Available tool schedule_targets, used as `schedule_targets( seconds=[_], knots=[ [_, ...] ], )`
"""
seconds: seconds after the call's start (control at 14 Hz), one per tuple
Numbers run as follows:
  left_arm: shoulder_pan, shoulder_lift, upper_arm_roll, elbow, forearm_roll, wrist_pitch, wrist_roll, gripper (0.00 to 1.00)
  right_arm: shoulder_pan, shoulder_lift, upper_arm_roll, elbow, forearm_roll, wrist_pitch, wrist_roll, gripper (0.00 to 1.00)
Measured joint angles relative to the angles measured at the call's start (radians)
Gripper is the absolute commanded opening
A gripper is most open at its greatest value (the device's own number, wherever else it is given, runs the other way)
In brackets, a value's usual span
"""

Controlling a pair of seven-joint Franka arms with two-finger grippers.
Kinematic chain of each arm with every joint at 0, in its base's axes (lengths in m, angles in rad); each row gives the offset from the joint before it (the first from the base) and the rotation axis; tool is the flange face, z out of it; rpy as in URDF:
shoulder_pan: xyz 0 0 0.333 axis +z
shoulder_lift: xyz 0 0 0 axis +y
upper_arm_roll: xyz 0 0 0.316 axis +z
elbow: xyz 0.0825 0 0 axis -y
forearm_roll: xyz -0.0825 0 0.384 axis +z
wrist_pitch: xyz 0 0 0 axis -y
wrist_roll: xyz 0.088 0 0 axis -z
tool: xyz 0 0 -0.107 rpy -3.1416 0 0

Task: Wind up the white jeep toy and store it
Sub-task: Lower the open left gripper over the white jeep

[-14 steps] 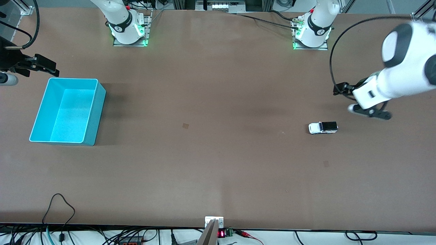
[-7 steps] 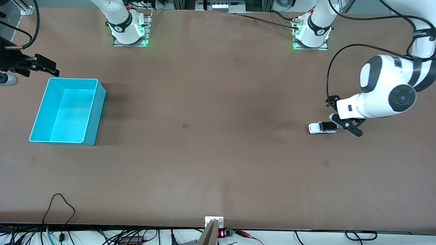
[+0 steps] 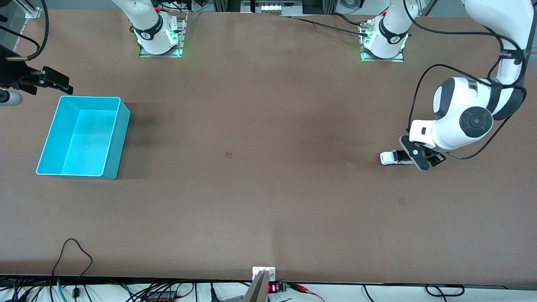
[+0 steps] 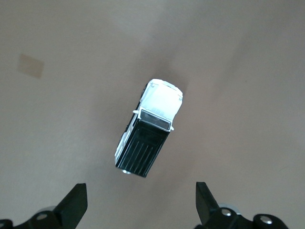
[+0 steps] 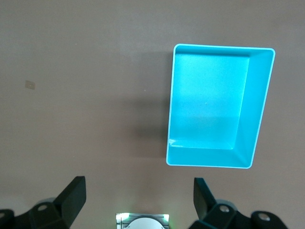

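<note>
The white jeep toy (image 3: 394, 157) with a black roof stands on the brown table toward the left arm's end. In the left wrist view the jeep (image 4: 148, 128) lies lengthwise just ahead of the jaws. My left gripper (image 3: 418, 158) is open and empty, over the table at the jeep's black rear end, its fingers (image 4: 76, 202) spread wide apart. My right gripper (image 3: 56, 82) is open and empty, held up beside the cyan bin (image 3: 115, 142) at the right arm's end; it waits. The empty bin (image 5: 259, 109) shows in the right wrist view.
A small dark patch (image 3: 228, 155) marks the table's middle, another (image 3: 402, 201) lies nearer the front camera than the jeep. Cables (image 3: 75, 251) trail along the table's front edge. The right arm's base (image 5: 142, 222) shows in its wrist view.
The left arm has swung in and come down toward the jeep; its gripper now sits at the jeep's rear end. The jeep, the bin and the right arm have not moved.
</note>
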Motion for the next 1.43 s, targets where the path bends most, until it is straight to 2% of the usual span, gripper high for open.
schedule_targets(
  seconds=[0.57,0.79,1.43],
  knots=[
    [0.010,0.056,-0.037,-0.071,0.009,0.173,0.322,1.00,0.000,0.000,0.000,0.000,0.000,0.000,0.000,1.00],
    [0.011,0.057,-0.039,-0.084,0.050,0.195,0.355,1.00,-0.001,0.000,-0.003,0.000,0.000,0.000,0.000,1.00],
    [0.059,0.093,-0.041,-0.092,0.055,0.257,0.410,1.00,-0.001,0.001,-0.008,0.000,0.000,0.000,0.000,1.00]
  ],
)
